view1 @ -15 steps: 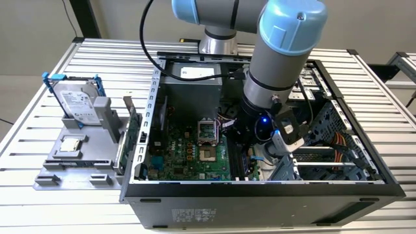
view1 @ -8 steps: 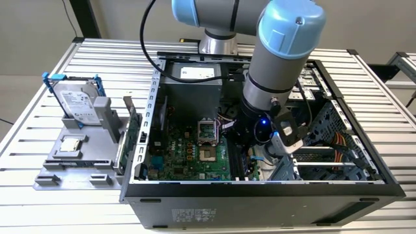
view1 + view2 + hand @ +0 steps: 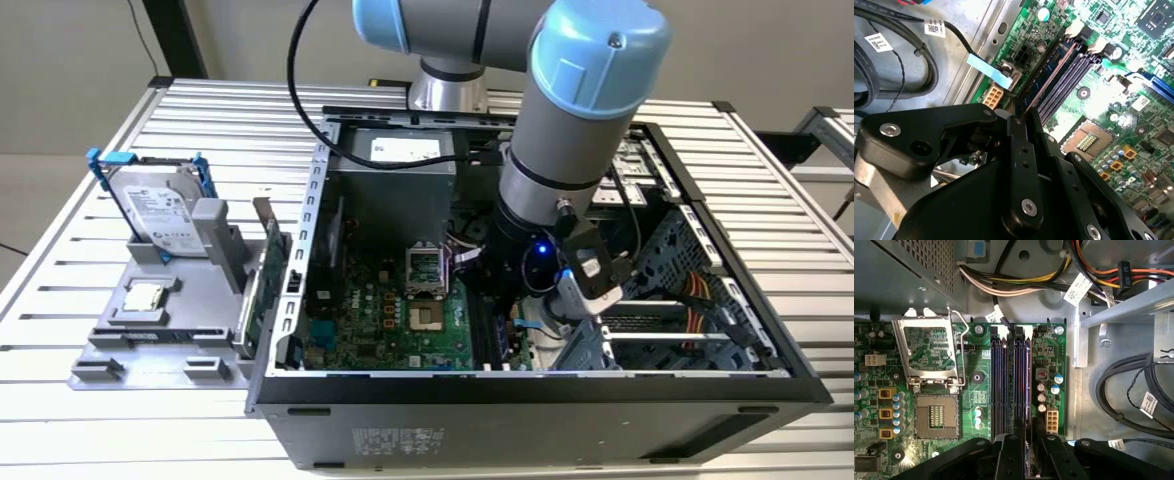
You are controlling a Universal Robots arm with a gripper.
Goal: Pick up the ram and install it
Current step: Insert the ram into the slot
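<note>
End effector down inside the open computer case, above the motherboard, just beside the CPU socket on the exterior view's right. Arm comes in from above. Fingers hidden by the wrist here. On the worktop, right beside the case toward the exterior view's left: a grey parts holder carrying the hard drive in its blue frame, standing upright, and a green expansion card on edge next to the case wall.

Second wrist view: end effector with black fingers pressed close together on the ram, a thin blue stick seen edge-on. The ram runs along the outermost memory slot, beside the empty dark slots; whether it is fully seated I cannot tell. A white power connector sits close to the fingertips.

First wrist view: end effector over the memory slots, fingers nearly together. The ram shows as a thin edge in the slot farthest from the CPU socket. Socket lid open. Yellow and black cables beyond the board.
</note>
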